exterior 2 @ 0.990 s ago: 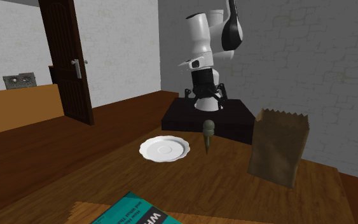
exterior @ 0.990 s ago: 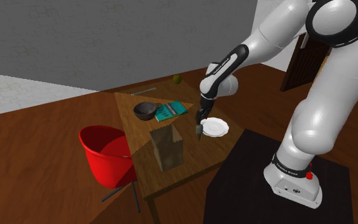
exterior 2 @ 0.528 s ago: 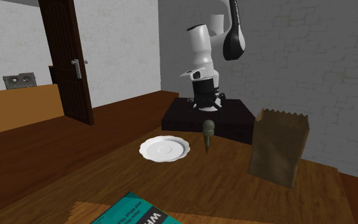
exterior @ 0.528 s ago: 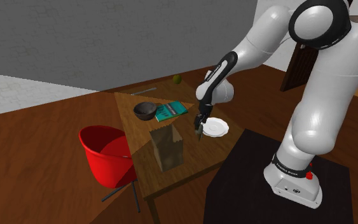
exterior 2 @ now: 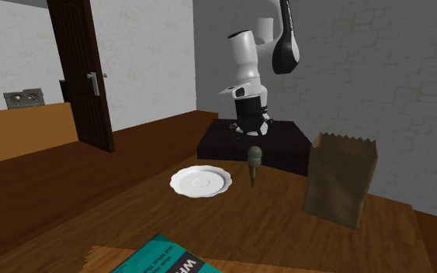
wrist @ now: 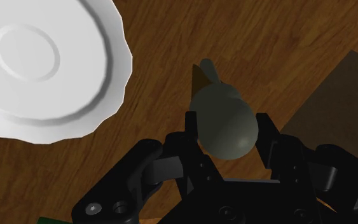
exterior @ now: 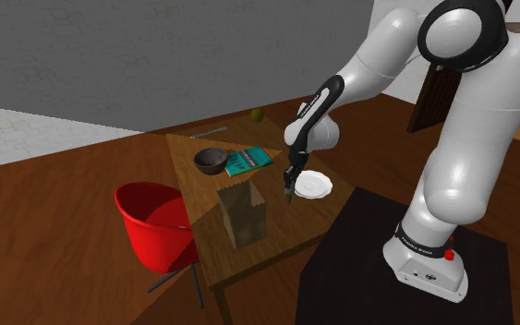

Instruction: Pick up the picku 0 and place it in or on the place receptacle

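Room: grey brick walls [exterior: 156, 55] and a brown wood floor [exterior: 45, 185] are seen; a dark door [exterior 2: 81, 70] is set in a white wall.
Arm [exterior: 452, 138]: white with dark joints, it is bent from the stand down over the table's near end.
Table [exterior 2: 286, 225]: brown wood, it is placed against the stand.
Stand [exterior: 359, 268]: a black box, on which the arm is mounted.
Chair [exterior: 154, 217]: red, it is drawn up to the table's side at the shoulder view's left.
Bag [exterior 2: 339, 180]: brown paper, it is stood upright near the peg, apart from it.
Book [exterior: 248, 160]: teal, it is laid flat between bowl and plate.
Bowl [exterior: 211, 161]: dark, it is set just beside the book.
Plate [wrist: 37, 57]: white with a scalloped rim, it is laid near the peg without touching it.
Gripper [wrist: 227, 119]: it is pointed down; its fingers [wrist: 192, 130] are set against both sides of the peg's rounded head, which is clasped between them.
Peg [exterior 2: 254, 164]: grey-green, bulb-headed and tapered downward, it is held upright with its tip on the table, between plate and bag.
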Motion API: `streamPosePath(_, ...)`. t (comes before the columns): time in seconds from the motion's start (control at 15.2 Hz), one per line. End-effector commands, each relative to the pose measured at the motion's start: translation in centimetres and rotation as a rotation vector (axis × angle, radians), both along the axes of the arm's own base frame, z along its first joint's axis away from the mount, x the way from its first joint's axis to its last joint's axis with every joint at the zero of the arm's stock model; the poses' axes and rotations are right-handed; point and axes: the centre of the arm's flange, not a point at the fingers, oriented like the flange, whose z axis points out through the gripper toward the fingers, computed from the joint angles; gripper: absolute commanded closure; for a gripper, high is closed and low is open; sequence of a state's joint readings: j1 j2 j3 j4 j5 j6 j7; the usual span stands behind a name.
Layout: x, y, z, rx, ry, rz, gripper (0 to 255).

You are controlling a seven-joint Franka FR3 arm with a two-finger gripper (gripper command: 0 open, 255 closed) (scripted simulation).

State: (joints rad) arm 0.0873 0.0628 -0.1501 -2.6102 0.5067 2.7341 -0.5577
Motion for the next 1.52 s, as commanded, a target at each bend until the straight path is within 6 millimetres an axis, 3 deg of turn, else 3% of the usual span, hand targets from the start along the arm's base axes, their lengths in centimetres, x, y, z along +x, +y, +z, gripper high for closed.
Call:
streamPosePath(0.0, 0.0, 0.0, 0.0, 0.0, 0.001, 0.0, 255)
streamPosePath(0.46, 0.0, 0.0, 0.0, 0.0, 0.001, 0.0, 255)
streamPosePath(1.45, 0.0, 0.0, 7.9, 0.0, 0.001, 0.0, 255)
